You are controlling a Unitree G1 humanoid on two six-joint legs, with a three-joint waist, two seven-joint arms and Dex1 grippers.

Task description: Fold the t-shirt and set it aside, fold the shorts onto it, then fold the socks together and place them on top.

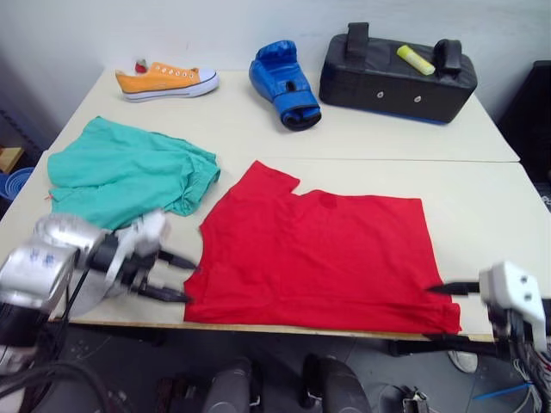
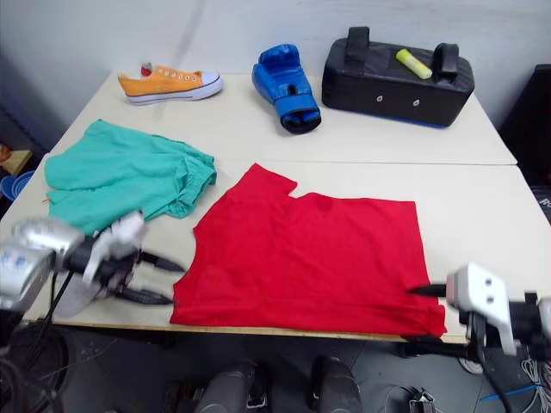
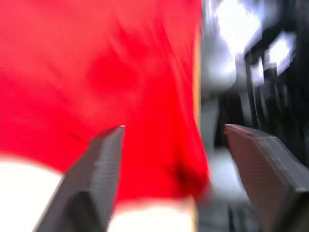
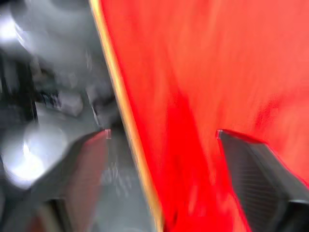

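Our left gripper (image 1: 179,277) hangs at the near-left corner of the t-shirt (image 1: 318,254), jaws spread wide and holding nothing, fingertips at the collar end. Our right gripper (image 1: 448,289) sits at the near-right corner, also wide open, straddling the table edge (image 4: 123,121). The t-shirt lies flat between both arms, long axis running left to right along the near edge, so each arm has its own corner. The shorts (image 1: 120,172) lie crumpled just beyond the left arm.
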